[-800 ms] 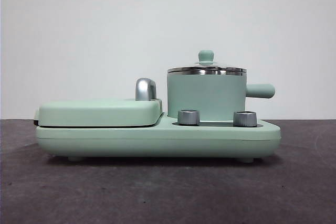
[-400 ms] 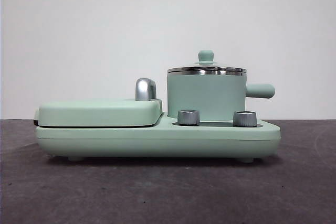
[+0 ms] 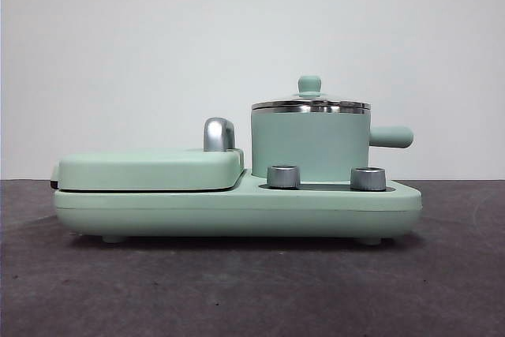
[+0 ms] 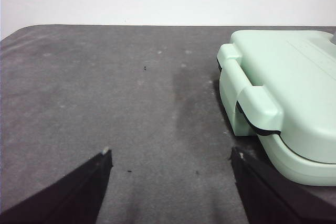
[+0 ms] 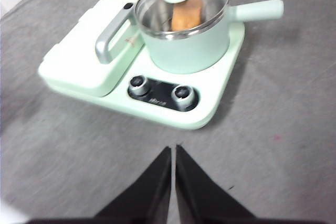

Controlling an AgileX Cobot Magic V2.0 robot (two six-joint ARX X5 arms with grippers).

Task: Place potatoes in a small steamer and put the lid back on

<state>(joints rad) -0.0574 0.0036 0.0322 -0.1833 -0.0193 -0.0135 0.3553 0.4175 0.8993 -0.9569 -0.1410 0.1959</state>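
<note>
The potato [image 5: 187, 15], oblong and orange-brown, stands inside the steamer [image 5: 185, 35], seen through the clear glass lid [image 5: 181, 3] in the upper middle of the right wrist view. The lid sits closed on the pot's steel rim, its small mint-green knob on top. The steamer is a smooth mint-green cylinder with a stubby handle sticking out sideways; in the front view it stands right of centre [image 3: 310, 144] with the lid [image 3: 310, 102] level on it. It rests on a rounded mint-green cooker base [image 3: 237, 209] with two ribbed metal dials [image 3: 283, 176] in front of it. Beside it lies the flat griddle cover [image 3: 150, 169] with a curved chrome handle [image 3: 218, 134]. The base sits on a dark grey, slightly mottled table [image 3: 252, 290]. The right gripper [image 5: 172, 153] hangs well apart from the cooker, its black pointed jaws pressed together and empty. The left gripper [image 4: 170, 160] has its jaws spread wide over bare table, near the griddle end.
</note>
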